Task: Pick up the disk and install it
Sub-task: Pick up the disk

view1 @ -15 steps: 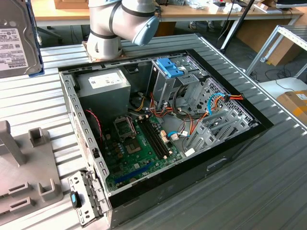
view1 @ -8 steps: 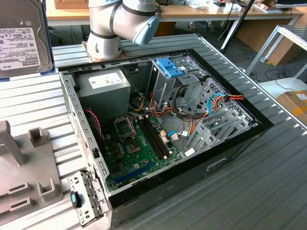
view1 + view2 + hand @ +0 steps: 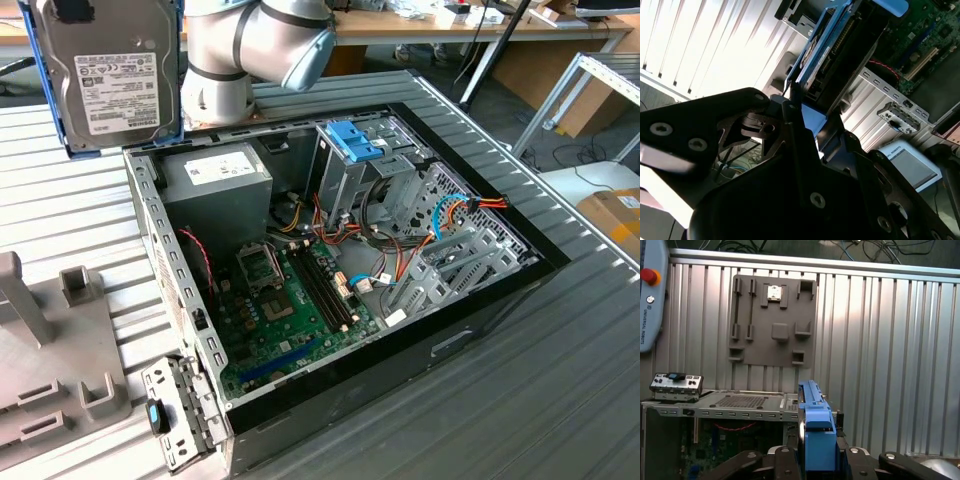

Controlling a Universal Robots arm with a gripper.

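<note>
Disk held aloft — end effector (image 3: pixel 817 454) pinching the disk (image 3: pixel 110 75) by its blue-railed edge.
The drive stands upright near the corner of the open computer case (image 3: pixel 350 280), at the exterior view's left; beyond the case in the first wrist view, a grey fixture plate (image 3: pixel 772 320) lies on the ribbed desk (image 3: pixel 880 340).

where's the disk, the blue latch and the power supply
the disk (image 3: pixel 110 75): exterior view, labelled metal face
blue latch (image 3: pixel 352 140): exterior view, middle of its top
power supply (image 3: pixel 215 200): exterior view, grey side panel
</note>
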